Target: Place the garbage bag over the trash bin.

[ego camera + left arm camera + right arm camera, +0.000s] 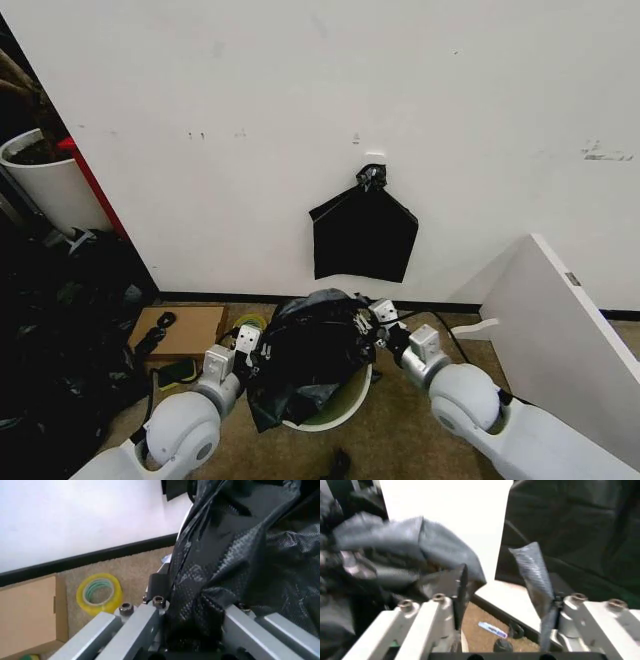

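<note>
Most of the trash bin [340, 405] was hidden: the garbage bag [310, 350] lay bunched over its top, leaving one curved strip of white wall and rim showing on the near side. One bin, one loose bag, two grippers. The left gripper [256, 350] sat at the bag's left edge, and in the left wrist view black film [235, 573] was bunched between its fingers, gripped tight. The right gripper [376, 328] was at the bag's right edge (fingers spread apart), film draped over both of them; whether it actually held anything, I couldn't tell. One roll of yellow tape [100, 593] lay on the carpet beside a cardboard box [180, 330].
</note>
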